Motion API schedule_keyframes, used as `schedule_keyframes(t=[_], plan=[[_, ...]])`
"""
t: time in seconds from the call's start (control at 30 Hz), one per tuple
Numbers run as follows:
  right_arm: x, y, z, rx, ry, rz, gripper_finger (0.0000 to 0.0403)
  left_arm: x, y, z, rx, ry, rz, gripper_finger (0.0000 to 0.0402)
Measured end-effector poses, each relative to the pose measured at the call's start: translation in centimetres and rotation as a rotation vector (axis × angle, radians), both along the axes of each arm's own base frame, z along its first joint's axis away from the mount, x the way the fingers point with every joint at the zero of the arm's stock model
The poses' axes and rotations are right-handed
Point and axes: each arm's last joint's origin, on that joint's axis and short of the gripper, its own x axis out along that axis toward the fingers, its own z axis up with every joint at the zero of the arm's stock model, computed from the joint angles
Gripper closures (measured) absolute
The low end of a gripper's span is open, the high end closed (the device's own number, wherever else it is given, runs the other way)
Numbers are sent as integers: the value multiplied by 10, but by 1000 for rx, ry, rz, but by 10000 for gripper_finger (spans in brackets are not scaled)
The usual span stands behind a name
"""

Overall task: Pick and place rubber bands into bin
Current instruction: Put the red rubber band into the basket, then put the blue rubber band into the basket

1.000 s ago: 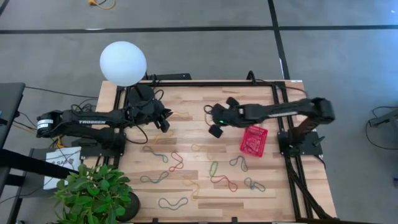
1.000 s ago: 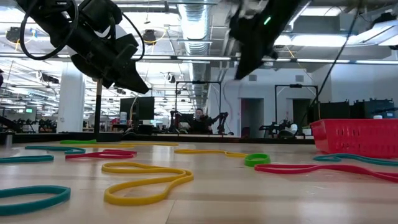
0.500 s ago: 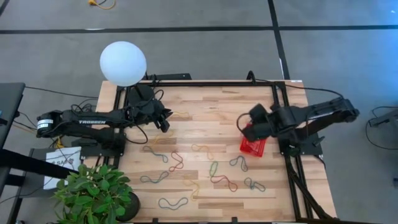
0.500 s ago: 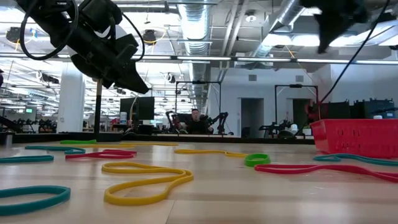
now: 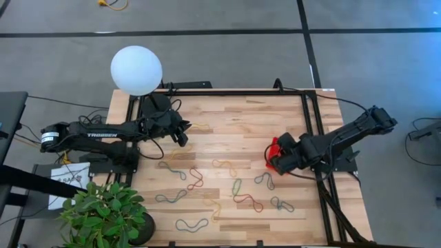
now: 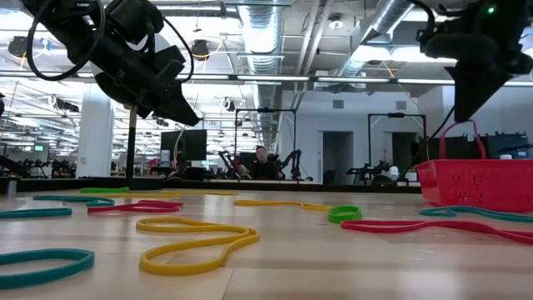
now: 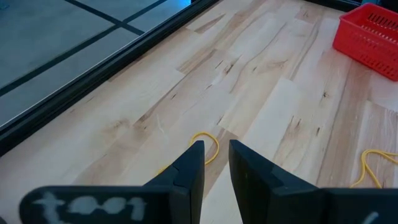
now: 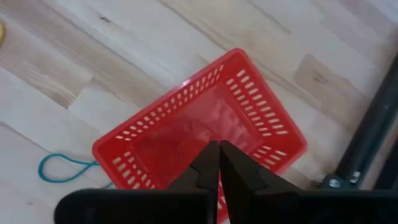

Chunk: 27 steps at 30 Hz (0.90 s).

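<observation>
Several rubber bands lie flat on the wooden table, among them a yellow one, a red one and a teal one. The red bin stands near the table's right edge, mostly covered in the high view. My right gripper is directly above it, shut, with a thin red rubber band looping below it. My left gripper hovers open over the far left part of the table, above a yellow band. My right gripper points down over the bin and has the red rubber band at its fingertips. The band's loop hangs slack below them, and its lower part reaches behind the bin's rim. The pinch itself is hidden by the fingers.
A white lamp globe stands at the far left corner and a potted plant at the near left corner. Black frame rails run along the right edge beside the bin. The middle of the table holds the scattered bands.
My right gripper has swung from the middle of the table toward the right edge, then come nearer and lower until it stands over the bin. The red band now shows below it in the low view. The bands on the table have not moved.
</observation>
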Motion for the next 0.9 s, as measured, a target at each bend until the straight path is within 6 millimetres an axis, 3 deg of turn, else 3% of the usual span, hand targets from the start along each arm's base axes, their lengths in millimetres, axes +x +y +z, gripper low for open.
schedule_keyframes(t=[0.4,0.53,0.7,0.9], plan=[[1,0,-35,30,-73,-1,342,0,0,0,0,0,0,338],[1,1,-38,51,-73,-2,336,0,0,0,0,0,0,338],[10,10,-18,172,-105,35,335,0,0,0,0,0,0,338],[26,42,22,223,-272,351,335,0,0,0,0,-1,0,338]])
